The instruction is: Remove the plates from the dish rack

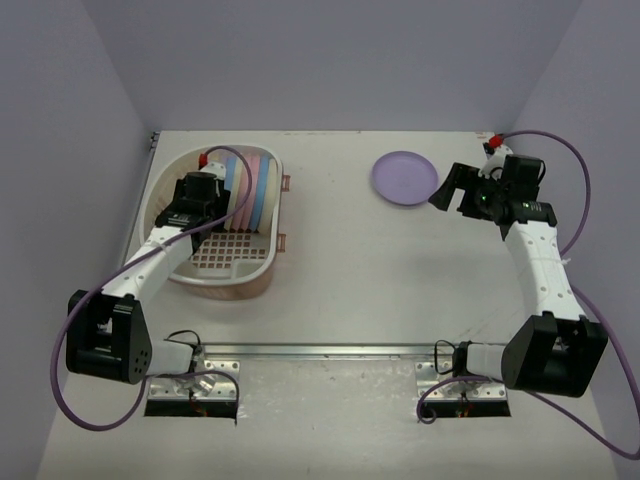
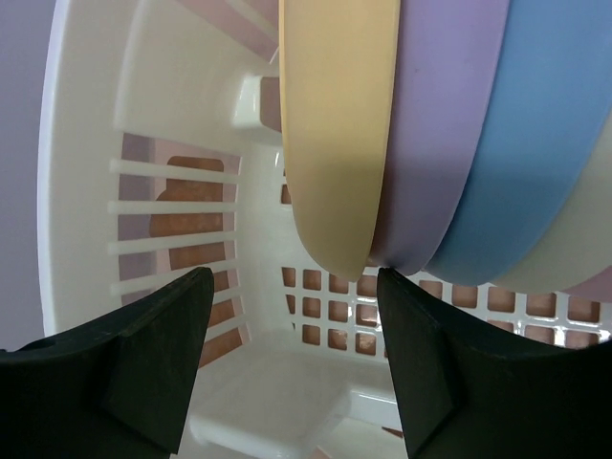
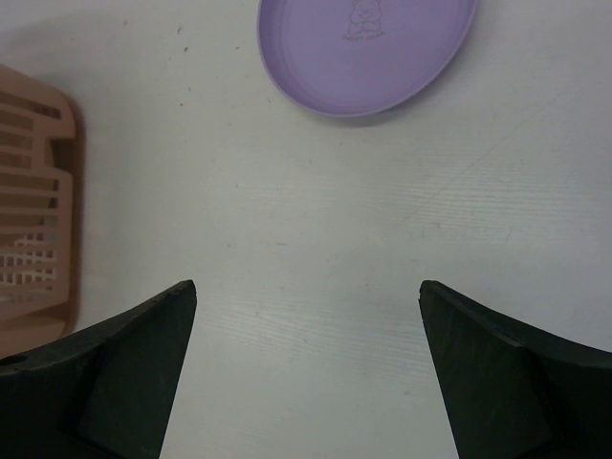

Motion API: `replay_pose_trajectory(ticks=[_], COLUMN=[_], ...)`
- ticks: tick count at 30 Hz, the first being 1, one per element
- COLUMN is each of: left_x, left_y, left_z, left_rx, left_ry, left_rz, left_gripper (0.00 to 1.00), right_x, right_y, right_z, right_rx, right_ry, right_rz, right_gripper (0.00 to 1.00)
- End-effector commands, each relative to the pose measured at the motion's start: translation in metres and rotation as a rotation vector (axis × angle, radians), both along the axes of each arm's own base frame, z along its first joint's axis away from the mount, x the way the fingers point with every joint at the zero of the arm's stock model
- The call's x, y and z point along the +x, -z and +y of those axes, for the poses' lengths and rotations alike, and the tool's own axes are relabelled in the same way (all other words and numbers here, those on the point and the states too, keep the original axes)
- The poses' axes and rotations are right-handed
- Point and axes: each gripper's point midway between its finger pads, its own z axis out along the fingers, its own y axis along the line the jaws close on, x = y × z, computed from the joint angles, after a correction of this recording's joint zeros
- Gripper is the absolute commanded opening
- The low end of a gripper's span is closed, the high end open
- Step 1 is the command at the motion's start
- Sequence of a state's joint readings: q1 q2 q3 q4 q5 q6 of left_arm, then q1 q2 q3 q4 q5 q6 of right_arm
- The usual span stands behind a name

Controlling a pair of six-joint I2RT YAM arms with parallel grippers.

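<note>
The table (image 1: 380,290) is a flat white board closed in by plain pale lavender walls (image 1: 330,60) at the back and on both sides; up close its surface (image 3: 316,210) shows faint straight grain lines and a few dark specks; a metal rail (image 1: 320,350) runs along the near edge between the two arm bases, and purple cables (image 1: 583,200) loop off each arm. The dish rack (image 1: 222,270), an oval pale pink-and-white basket, sits at the far left of the table, near the left wall; the plates (image 1: 250,190) stand on edge in a tight row in its far half. The left gripper (image 1: 207,172) reaches inside the rack, just beside that row, its jaws spread and holding nothing; from its wrist camera the left gripper (image 2: 292,279) frames the lower rim of the yellow plate (image 2: 335,124), with a lavender plate (image 2: 430,143), a blue plate (image 2: 535,143) and a cream plate (image 2: 585,251) stacked behind it, above the square-holed grid floor (image 2: 325,308); I cannot tell whether either finger touches a rim. One lavender plate (image 1: 404,178) lies flat on the table at the far right, well apart from the rack; a small embossed figure marks it (image 3: 368,48). The right gripper (image 1: 450,190) hangs just beside that plate, jaws wide apart and empty (image 3: 308,289); the rack's pink edge (image 3: 38,191) shows at the left of that view.
</note>
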State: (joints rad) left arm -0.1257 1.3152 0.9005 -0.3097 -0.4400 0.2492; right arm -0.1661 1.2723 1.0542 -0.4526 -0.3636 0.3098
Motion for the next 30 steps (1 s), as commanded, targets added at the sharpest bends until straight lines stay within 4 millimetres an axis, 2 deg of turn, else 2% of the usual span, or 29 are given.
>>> replay_pose_trajectory(ticks=[1,6,10,13,20,24,25,26,27,30], left_x=[0.022,0.03,0.036,0.044,0.06,0.063,0.065,0.061,0.064,0.056], left_y=[-0.025,-0.046,-0.062,-0.067,-0.056,-0.049,-0.053,-0.05,-0.057,-0.061], left_z=[0.003,0.013,0.016,0.013,0.007,-0.001,-0.008,-0.004,-0.012,-0.016], left_rx=[0.019,0.055,0.062,0.047,0.039,0.085,0.101,0.132,0.143,0.232], left_ry=[-0.04,-0.09,-0.113,-0.107,-0.098,-0.063,-0.048,-0.049,-0.035,-0.04], left_rz=[-0.144,-0.243,-0.307,-0.334,-0.321,-0.308,-0.337,-0.32,-0.359,-0.375], left_gripper=[0.63,0.57,0.56,0.56,0.47,0.46,0.46,0.46,0.46,0.44], right_x=[0.011,0.01,0.008,0.008,0.01,0.01,0.009,0.009,0.009,0.007], right_y=[-0.022,-0.02,-0.017,-0.016,-0.016,-0.016,-0.016,-0.016,-0.016,-0.016], right_z=[0.004,0.005,0.006,0.006,0.005,0.004,0.005,0.005,0.005,0.006], right_rx=[0.013,0.016,0.019,0.022,0.021,0.019,0.021,0.02,0.021,0.025], right_ry=[-0.013,-0.016,-0.019,-0.02,-0.014,-0.013,-0.014,-0.015,-0.016,-0.018], right_rz=[-0.068,-0.067,-0.063,-0.062,-0.06,-0.06,-0.058,-0.058,-0.057,-0.057], right_gripper=[0.99,0.99,0.99,0.99,0.99,0.99,0.99,0.99,0.99,0.99])
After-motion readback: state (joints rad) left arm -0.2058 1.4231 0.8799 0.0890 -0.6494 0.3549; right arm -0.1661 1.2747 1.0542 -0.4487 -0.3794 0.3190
